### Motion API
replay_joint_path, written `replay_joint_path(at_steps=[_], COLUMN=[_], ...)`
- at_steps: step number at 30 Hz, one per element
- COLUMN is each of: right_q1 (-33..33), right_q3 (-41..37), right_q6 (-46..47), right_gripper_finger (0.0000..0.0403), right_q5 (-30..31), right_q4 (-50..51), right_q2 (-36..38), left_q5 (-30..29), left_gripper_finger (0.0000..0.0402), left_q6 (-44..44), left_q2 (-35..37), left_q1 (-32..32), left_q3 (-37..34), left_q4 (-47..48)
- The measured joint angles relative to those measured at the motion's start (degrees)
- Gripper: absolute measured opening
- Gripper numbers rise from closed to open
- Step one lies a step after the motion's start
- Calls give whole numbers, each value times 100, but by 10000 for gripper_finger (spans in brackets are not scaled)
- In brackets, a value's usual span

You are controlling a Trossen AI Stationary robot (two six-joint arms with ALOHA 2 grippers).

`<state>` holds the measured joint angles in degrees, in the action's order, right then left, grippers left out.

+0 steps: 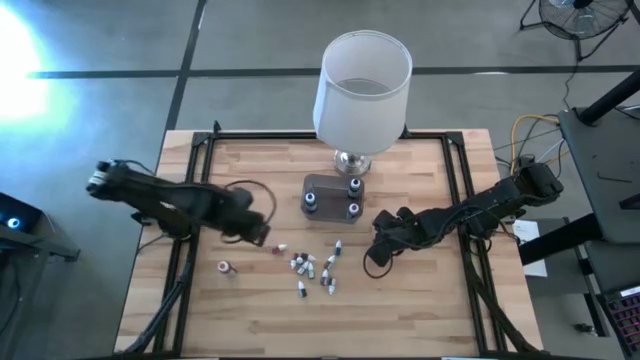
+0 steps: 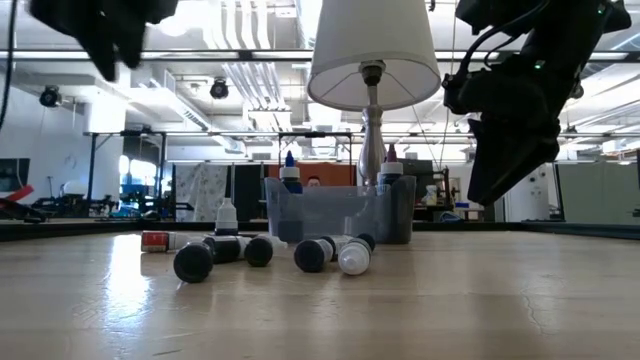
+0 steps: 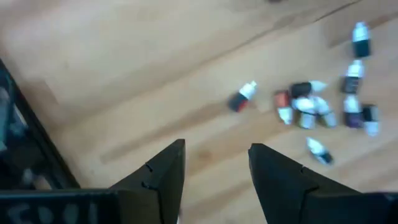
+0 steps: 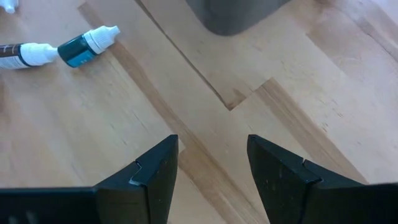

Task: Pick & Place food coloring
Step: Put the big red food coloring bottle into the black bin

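Observation:
Several tiny food coloring bottles (image 1: 312, 268) lie on their sides in a loose cluster on the wooden table's middle; one (image 1: 226, 267) lies apart to the left. The left wrist view shows the cluster (image 3: 323, 112) and a red bottle (image 3: 242, 98) beside it. A few bottles stand upright in the small clear tub (image 1: 333, 195). My left gripper (image 1: 262, 235) (image 3: 214, 149) hangs open high above the table, left of the cluster, with nothing between its fingers. My right gripper (image 1: 375, 258) (image 4: 211, 142) stands open right of the cluster, above bare wood, near a teal bottle (image 4: 87, 45).
A big lamp with a white shade (image 1: 360, 90) stands on its metal foot just behind the tub, at the table's far middle. Black rails (image 1: 195, 180) run along the table's left and right sides. Bare wood lies toward the near edge.

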<state>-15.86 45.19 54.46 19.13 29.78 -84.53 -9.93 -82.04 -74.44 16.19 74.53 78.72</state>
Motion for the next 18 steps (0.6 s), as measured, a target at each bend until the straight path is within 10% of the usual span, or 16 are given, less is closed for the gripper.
replay_joint_path(at_steps=[10,18], right_q1=[338,553], right_q3=[0,0], right_q6=[-244,-255], right_gripper_finger=[185,185], right_q5=[-10,-295], right_q4=[-2,-8], right_q2=[0,0], left_q5=[337,134], left_gripper_finger=[154,154], left_q6=[1733,1417], left_q2=[512,516], left_q1=[2242,2749], left_q3=[-628,-1119], left_q4=[-180,-510])
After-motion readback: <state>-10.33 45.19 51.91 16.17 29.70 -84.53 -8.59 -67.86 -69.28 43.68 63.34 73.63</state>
